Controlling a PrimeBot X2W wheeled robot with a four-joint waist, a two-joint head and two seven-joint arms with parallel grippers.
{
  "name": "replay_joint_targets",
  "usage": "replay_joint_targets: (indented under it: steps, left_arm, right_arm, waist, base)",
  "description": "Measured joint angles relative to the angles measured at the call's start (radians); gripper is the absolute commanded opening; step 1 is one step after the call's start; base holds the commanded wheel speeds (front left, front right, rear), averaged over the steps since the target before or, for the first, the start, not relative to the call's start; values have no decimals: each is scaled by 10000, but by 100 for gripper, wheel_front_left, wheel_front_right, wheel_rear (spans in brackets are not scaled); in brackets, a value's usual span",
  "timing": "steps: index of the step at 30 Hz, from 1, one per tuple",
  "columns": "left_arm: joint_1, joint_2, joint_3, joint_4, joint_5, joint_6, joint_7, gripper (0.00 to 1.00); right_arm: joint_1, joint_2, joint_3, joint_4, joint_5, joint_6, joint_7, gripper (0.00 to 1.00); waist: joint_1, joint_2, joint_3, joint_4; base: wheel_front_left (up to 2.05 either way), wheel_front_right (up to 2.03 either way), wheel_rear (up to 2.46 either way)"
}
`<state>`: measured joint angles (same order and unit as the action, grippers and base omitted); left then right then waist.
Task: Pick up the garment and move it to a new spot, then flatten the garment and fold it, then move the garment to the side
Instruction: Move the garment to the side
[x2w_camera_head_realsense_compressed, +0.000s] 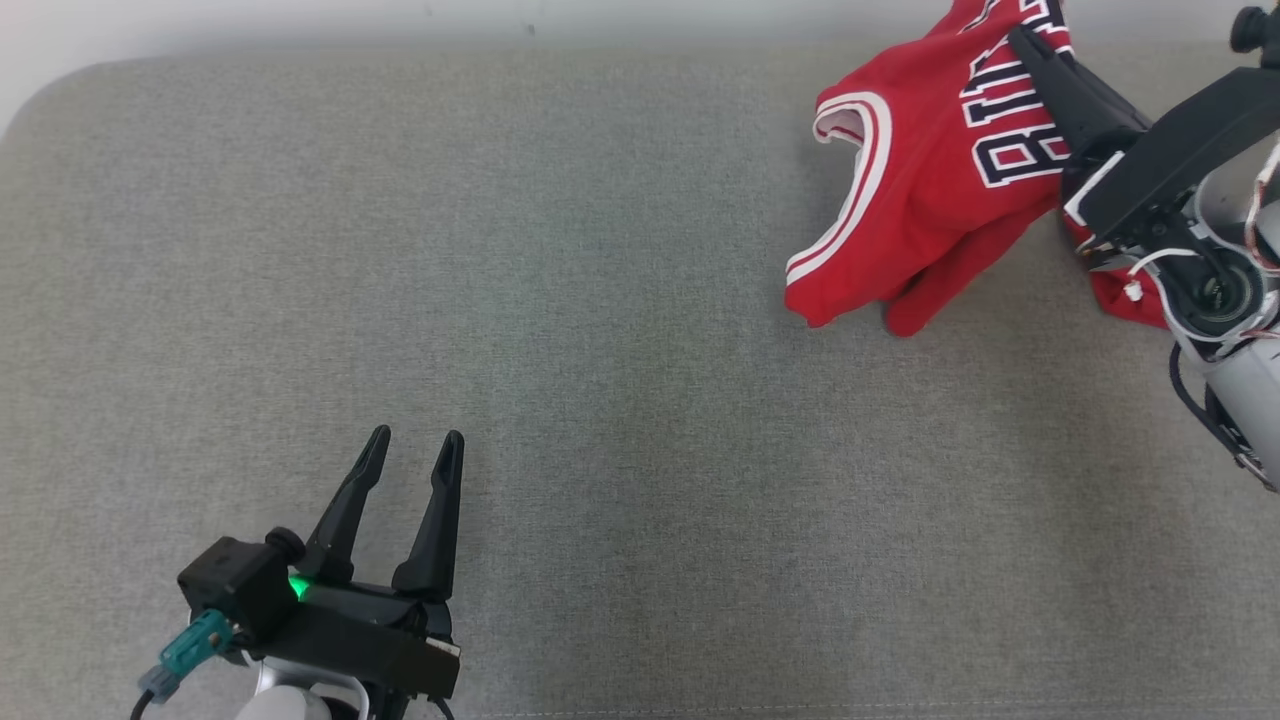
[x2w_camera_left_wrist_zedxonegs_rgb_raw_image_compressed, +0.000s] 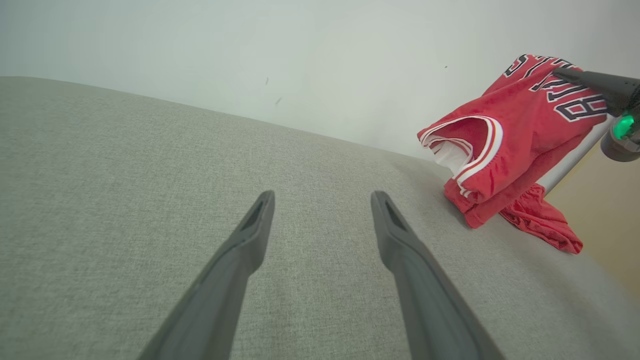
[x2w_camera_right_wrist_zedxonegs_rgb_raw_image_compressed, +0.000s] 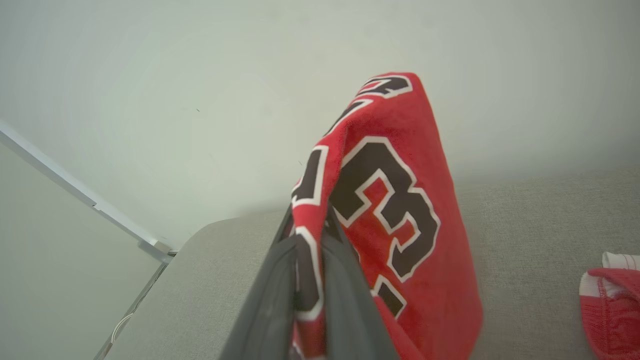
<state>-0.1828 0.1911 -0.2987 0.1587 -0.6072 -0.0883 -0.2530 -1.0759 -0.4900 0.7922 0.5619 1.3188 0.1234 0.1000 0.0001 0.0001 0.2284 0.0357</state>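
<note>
Garment (x2w_camera_head_realsense_compressed: 930, 190), a red jersey, hangs bunched from your right gripper (x2w_camera_right_wrist_zedxonegs_rgb_raw_image_compressed: 310, 250), which is clamped on a fold of it, at the far right of the grey fabric surface (x2w_camera_head_realsense_compressed: 600, 300); its lower end rests there. Your left gripper (x2w_camera_head_realsense_compressed: 415, 440) sits near left, fingers apart and empty. Risk: the pinch looks narrow, so a quick swing could shed the cloth, and the trailing end may drag. A plain pale wall (x2w_camera_left_wrist_zedxonegs_rgb_raw_image_compressed: 250, 45) backs the surface.

This is looking like a bare test room or lab rather than a home: a table (x2w_camera_head_realsense_compressed: 600, 300) is lying padded in plain grey cloth, a blank pale wall (x2w_camera_left_wrist_zedxonegs_rgb_raw_image_compressed: 250, 50) is rising behind, and a metal strip (x2w_camera_right_wrist_zedxonegs_rgb_raw_image_compressed: 75, 190) is edging it.
</note>
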Motion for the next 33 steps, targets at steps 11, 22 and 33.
replay_joint_targets:
  steps: [11, 22, 33]
  left_arm:
    - [-261, 67, -12, -94, 4, -13, 0, 100]
    - [-362, 211, 56, -169, 4, -52, 0, 100]
    - [-650, 276, 31, -569, 15, -86, 21, 100]
  right_arm:
    - [-3, -859, -151, -259, 554, 0, 662, 0]
    - [25, -2025, 178, 178, 174, 2, 1106, 0]
    - [-65, -2669, 430, 1041, -669, -17, 1174, 0]
  waist:
    - [0, 0, 487, -241]
    - [0, 0, 825, -421]
    - [0, 0, 1452, -491]
  base:
    - [0, 0, 0]
    - [0, 0, 0]
    - [0, 0, 0]
